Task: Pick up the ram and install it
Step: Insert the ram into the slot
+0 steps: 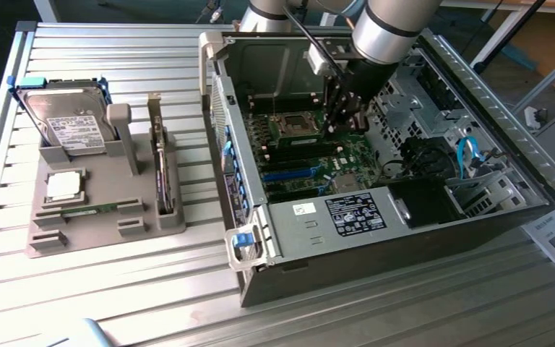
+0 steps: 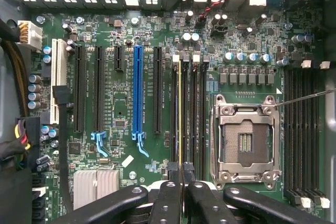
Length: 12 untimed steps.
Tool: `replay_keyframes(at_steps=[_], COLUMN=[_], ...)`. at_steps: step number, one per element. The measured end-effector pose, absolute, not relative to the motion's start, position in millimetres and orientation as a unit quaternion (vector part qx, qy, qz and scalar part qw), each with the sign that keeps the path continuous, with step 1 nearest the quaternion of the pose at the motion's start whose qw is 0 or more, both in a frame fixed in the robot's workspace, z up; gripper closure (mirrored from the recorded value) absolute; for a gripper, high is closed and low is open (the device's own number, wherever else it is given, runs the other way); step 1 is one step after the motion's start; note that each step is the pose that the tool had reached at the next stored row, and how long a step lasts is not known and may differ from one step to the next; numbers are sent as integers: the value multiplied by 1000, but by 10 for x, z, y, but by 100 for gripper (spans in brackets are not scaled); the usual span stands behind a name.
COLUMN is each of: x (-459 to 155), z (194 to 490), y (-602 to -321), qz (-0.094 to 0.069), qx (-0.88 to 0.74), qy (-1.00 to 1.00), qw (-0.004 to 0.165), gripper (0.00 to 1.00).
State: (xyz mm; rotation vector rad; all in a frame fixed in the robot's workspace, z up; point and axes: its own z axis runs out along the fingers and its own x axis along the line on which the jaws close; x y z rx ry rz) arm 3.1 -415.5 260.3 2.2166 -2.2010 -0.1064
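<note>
Gripper (image 2: 181,184) is clamped on the ram (image 2: 180,119), jaws nearly together with only the thin board between them. In the wrist view the stick shows edge-on, as one pale line down the memory slots between the CPU socket (image 2: 244,142) and the long blue slot (image 2: 137,93). That line sits parallel to one slot and right over it, so I read this as the insertion step, not carrying.

An edge-on, vertical hold makes sense: the contact edge faces the motherboard (image 2: 118,95) and force goes straight down. The grip is near the middle of the stick, not at one end, so it is less likely to tilt under load.

In the exterior view the gripper (image 1: 340,119) is deep in the open PC case (image 1: 302,213), which sits towards the bench (image 1: 113,289) edge on the exterior view's right. The grey holder (image 1: 75,242) is near the opposite bench edge, with the hard drive (image 1: 66,126) and the square processor chip (image 1: 63,186) in their pockets.

Hard to read:
- Can't tell whether the bottom edge is in the slot or just above it.
- The fingers cover the near end of the stick and that slot latch.
- The arm blocks the slots in the exterior view.
- A thin bright line (image 2: 304,97) crosses towards the socket; can't identify it.
- A green strip (image 1: 89,210) lies in the holder, maybe a second stick.
</note>
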Motion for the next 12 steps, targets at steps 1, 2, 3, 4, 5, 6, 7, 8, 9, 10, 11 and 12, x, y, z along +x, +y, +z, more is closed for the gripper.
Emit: replay_keyframes(at_steps=[1, 2, 3, 4, 5, 6, 7, 8, 9, 10, 11, 12], x=[31, 32, 32, 32, 31, 31, 31, 31, 31, 28, 25, 21], z=[2596, 2592, 2589, 2587, 2587, 2587, 2587, 2586, 2585, 2582, 2582, 2581], y=[-4154, -4153, -4152, -4152, -4152, -4152, -4152, -4151, -4150, -4147, -4145, -4142], qz=[-34, -34, -34, -34, -34, -34, -34, -34, -34, -34, -34, -34], qx=[709, 709, 709, 709, 709, 709, 709, 709, 709, 709, 709, 709], qy=[-704, -704, -704, -704, -704, -704, -704, -704, -704, -704, -704, -704], qw=[8, 8, 8, 8, 8, 8, 8, 8, 8, 8, 8, 8], gripper=[88, 88, 88, 88, 88, 88, 88, 88, 88, 88, 88, 88])
